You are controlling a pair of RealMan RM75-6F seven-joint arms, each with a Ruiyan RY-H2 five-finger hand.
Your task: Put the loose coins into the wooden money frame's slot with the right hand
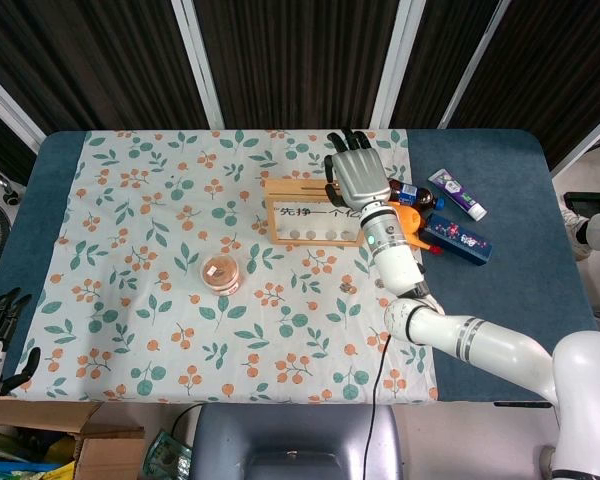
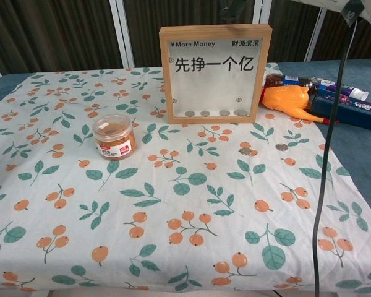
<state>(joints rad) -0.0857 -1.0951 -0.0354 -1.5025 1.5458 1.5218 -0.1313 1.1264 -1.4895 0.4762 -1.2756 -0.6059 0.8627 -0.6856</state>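
The wooden money frame (image 2: 215, 73) stands upright at the back of the floral cloth, with several coins lying inside along its bottom; from the head view the frame (image 1: 305, 211) shows from above. Two loose coins lie on the cloth in front of it, one (image 2: 245, 150) near its right corner and another (image 2: 281, 147) further right; one coin (image 1: 347, 287) shows from above. My right hand (image 1: 358, 180) hovers over the frame's top right end, back up, fingers bent down; only dark fingertips (image 2: 230, 8) show above the frame. Whether it holds a coin is hidden. My left hand (image 1: 0, 330) hangs off the table's left edge, holding nothing.
A small jar with a clear lid (image 2: 114, 137) stands left of centre. Right of the frame lie an orange toy chicken (image 2: 287, 99), a bottle, a toothpaste tube (image 1: 456, 194) and a blue box (image 1: 458, 238). A black cable (image 2: 324, 154) hangs down at the right.
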